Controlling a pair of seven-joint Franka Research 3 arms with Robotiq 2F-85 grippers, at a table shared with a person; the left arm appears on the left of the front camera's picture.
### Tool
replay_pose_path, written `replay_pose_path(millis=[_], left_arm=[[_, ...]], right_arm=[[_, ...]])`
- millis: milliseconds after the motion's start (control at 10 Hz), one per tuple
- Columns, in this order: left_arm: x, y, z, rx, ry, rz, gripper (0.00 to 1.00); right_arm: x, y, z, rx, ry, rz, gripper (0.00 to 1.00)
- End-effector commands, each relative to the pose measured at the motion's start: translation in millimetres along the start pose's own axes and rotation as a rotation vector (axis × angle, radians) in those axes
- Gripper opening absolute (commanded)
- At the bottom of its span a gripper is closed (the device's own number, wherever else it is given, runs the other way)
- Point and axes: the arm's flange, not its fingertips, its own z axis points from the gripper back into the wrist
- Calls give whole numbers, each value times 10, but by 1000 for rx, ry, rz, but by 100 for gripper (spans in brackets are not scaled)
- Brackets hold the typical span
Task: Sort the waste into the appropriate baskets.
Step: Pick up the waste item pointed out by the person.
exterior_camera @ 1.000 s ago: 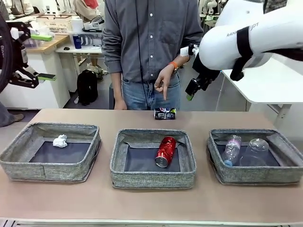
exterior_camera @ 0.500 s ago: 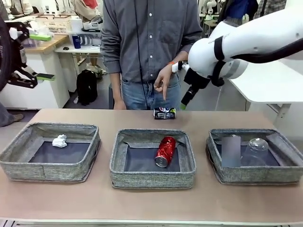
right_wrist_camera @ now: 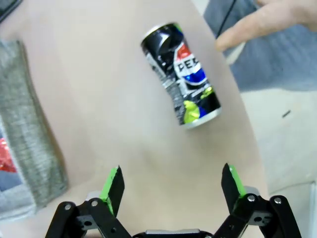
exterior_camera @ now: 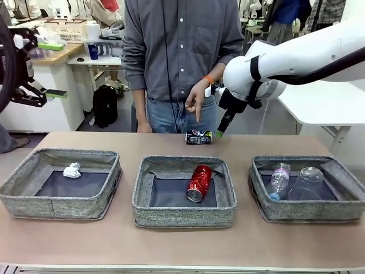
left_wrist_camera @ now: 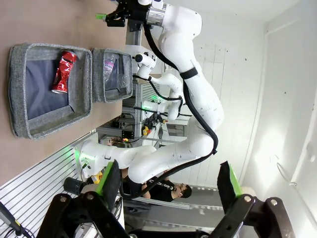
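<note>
A dark printed can (exterior_camera: 198, 137) lies on its side at the table's far edge, under the person's downward-pointing hand (exterior_camera: 197, 101). My right gripper (exterior_camera: 221, 128) hangs open just right of and above that can; in the right wrist view the can (right_wrist_camera: 182, 74) lies ahead of the open gripper (right_wrist_camera: 172, 181), apart from it. My left gripper (exterior_camera: 54, 68) is held open and empty, high off the table's left side. The left basket (exterior_camera: 60, 202) holds a crumpled paper ball (exterior_camera: 72, 170). A red can (exterior_camera: 199, 182) lies in the middle basket (exterior_camera: 185, 216). The right basket (exterior_camera: 311, 211) holds a bottle (exterior_camera: 279, 180) and a cup (exterior_camera: 308, 180).
The person stands at the far side behind the middle basket. A white table (exterior_camera: 325, 103) is behind on the right and a bench (exterior_camera: 51, 54) with boxes on the left. Bare tabletop runs in front of the baskets and between them.
My right arm has swung left and down, bringing its open gripper close beside the dark can. The left arm and the person's pointing hand have stayed in place.
</note>
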Motion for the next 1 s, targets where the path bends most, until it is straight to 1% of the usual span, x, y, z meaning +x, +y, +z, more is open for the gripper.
replay_pose_path(millis=[0, 100, 200, 300, 400, 500, 600, 900], left_arm=[[-20, -27, -12, -16, -9, 4, 100], [-20, -27, -12, -16, -9, 4, 100], [-20, -27, -12, -16, -9, 4, 100], [-20, -27, -12, -16, -9, 4, 100], [-20, -27, -12, -16, -9, 4, 100], [-20, -27, -12, -16, -9, 4, 100], [-20, -27, -12, -16, -9, 4, 100], [-20, -27, -12, -16, -9, 4, 100]], right_arm=[[1, -258, -187, -11, -76, 104, 100], [65, -364, -280, -22, -106, 127, 100], [133, -433, -347, -4, -132, 147, 100], [190, -500, -404, -10, -129, 152, 100], [235, -562, -464, 11, -128, 160, 100], [263, -603, -544, 42, -99, 157, 100], [288, -619, -655, 96, -77, 157, 100], [359, -617, -801, 139, -77, 173, 100]])
